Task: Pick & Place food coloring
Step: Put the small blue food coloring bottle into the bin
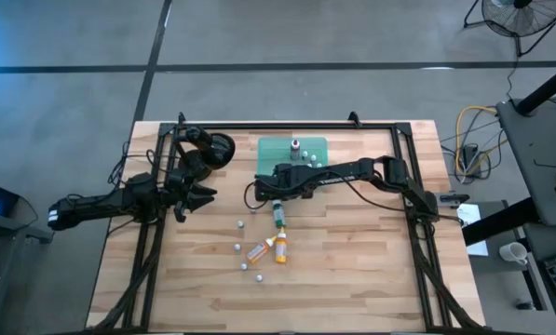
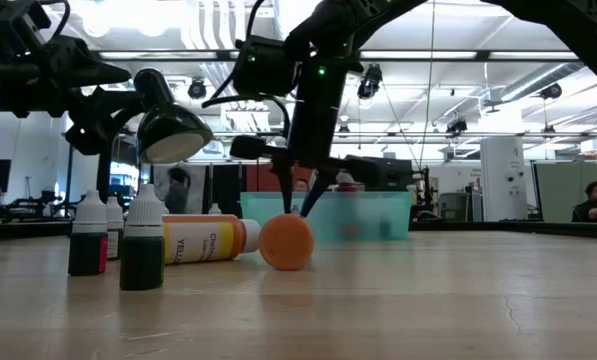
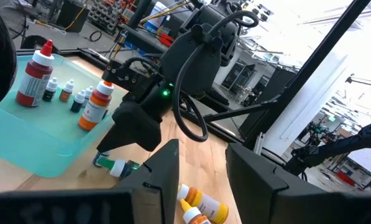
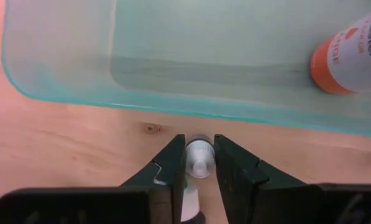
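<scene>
A slim green food coloring bottle (image 1: 278, 217) lies on its side on the wood table, just in front of the green tray (image 1: 313, 147). My right gripper (image 4: 199, 149) stands over the bottle's tray-side end and is shut on a small white-capped bottle beside it. Two orange-yellow bottles (image 1: 259, 250) (image 1: 281, 247) lie nearer the front. Small dark bottles with white tops (image 2: 143, 245) (image 2: 88, 240) stand upright around them. My left gripper (image 3: 202, 162) waits open at the table's left (image 1: 198, 197), holding nothing. My right gripper pinches the small white-capped bottle between its two fingers. The fingers (image 3: 104, 151) slant down steeply from above and hold the small bottle. The green bottle lies flat on the table, tip toward the tray's near wall; the gripper hides its body in the wrist view.
The tray holds a large red bottle (image 3: 35, 78), an orange one (image 3: 95, 104) and several tiny bottles (image 3: 66, 92). A black lamp (image 1: 217, 149) stands at the far left. Black frame rails (image 1: 287, 127) run along the table's edges. Bare wood lies toward the front.
</scene>
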